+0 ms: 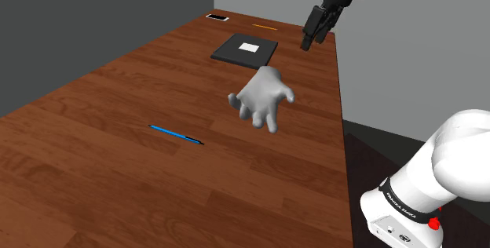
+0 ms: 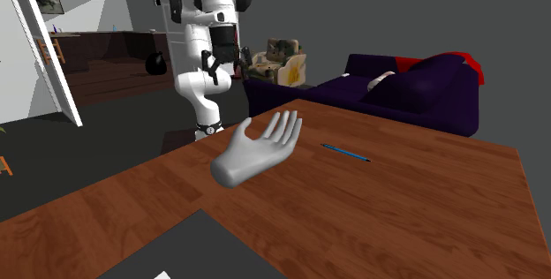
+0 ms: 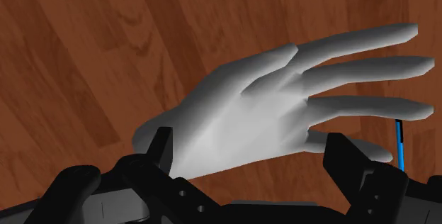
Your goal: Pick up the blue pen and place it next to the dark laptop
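Brown wood desk (image 1: 94, 168) from the shoulder view: blue pen (image 1: 176, 135) flat mid-desk, grey hand model (image 1: 263, 100) between it and the raised claw (image 1: 316, 31), dark laptop (image 1: 245, 49) farther back. Second exterior view: hand beside pen. Wrist view: claw spread open, empty, over the hand; pen past its fingertips.

You have a table (image 1: 118, 113) of reddish-brown wood, planked, with clear grain and a faint sheen. The hand model (image 1: 263, 97) looks plain pale grey, smooth and matt, with flat facets; you cannot tell its material. The laptop (image 1: 245, 50) is flat matt black. The pen (image 1: 176, 134) is blue with black ends, too thin for you to judge its finish. Your gripper (image 1: 312, 42) is matt black, and the arm (image 1: 463, 148) has smooth, lightly glossy white shells.
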Controlling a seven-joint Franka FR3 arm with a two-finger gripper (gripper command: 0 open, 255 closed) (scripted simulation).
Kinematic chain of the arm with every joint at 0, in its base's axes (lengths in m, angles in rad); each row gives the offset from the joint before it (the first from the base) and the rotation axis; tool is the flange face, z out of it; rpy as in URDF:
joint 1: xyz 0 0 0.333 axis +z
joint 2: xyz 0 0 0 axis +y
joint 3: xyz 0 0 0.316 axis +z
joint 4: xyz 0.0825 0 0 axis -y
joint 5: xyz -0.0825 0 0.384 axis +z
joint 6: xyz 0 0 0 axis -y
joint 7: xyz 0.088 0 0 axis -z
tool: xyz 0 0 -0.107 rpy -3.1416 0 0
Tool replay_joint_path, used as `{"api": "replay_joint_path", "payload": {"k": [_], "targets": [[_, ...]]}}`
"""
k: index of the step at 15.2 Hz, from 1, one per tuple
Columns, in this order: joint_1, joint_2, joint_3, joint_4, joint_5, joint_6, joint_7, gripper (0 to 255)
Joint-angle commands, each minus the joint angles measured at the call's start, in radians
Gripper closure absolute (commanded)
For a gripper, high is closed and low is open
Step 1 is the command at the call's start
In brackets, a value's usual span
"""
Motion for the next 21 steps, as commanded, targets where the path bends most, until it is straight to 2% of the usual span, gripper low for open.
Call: {"api": "replay_joint_path", "payload": {"k": [1, 11, 21], "targets": [[0.015, 0.05, 0.027, -0.002, 0.009, 0.052, 0.011, 0], [0.077, 0.34, 0.156, 0.126, 0.004, 0.212, 0.086, 0], [0.147, 0.668, 0.258, 0.349, -0.1, 0.299, 0.19, 0]]}}
